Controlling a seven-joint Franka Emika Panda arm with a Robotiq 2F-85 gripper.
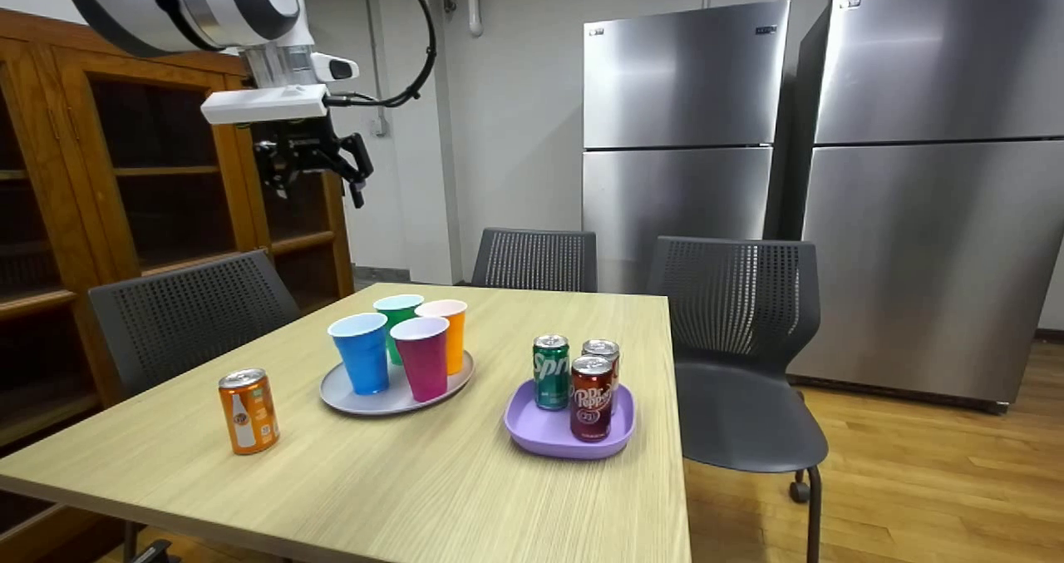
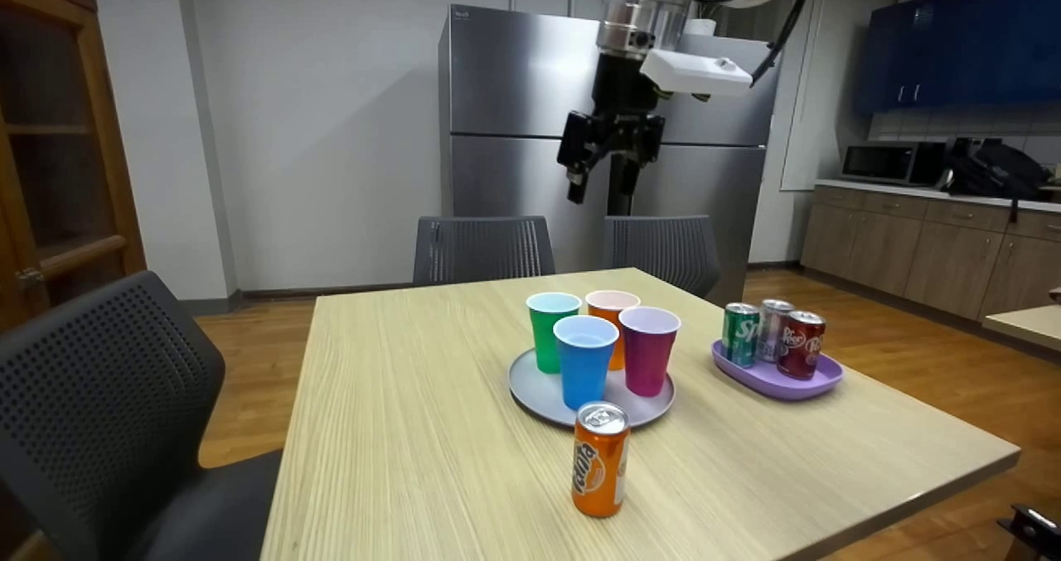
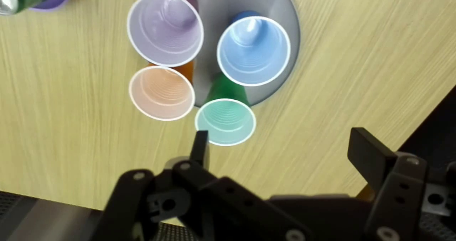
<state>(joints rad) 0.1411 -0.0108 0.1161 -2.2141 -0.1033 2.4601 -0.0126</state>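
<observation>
The end effector [image 3: 279, 145], jaws spread wide, hangs above the surface [image 1: 399, 480], nearest to a green cup [image 2: 545, 333]. That cup shares a gray plate [image 3: 213, 6] with a blue cup [image 1: 363, 359], an orange cup [image 1: 455, 340] and a magenta cup [image 1: 423, 363]; an orange can [image 1: 249, 413] stands near the plate; a purple tray [image 1: 536, 440] holds three cans [image 1: 591, 401].

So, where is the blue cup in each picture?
In an exterior view: the blue cup is left of centre, the leftmost cup.
In an exterior view: the blue cup is just right of centre, the frontmost cup.
In the wrist view: the blue cup is upper middle, the rightmost cup.
Shared landmark: the gray plate beneath it.
</observation>
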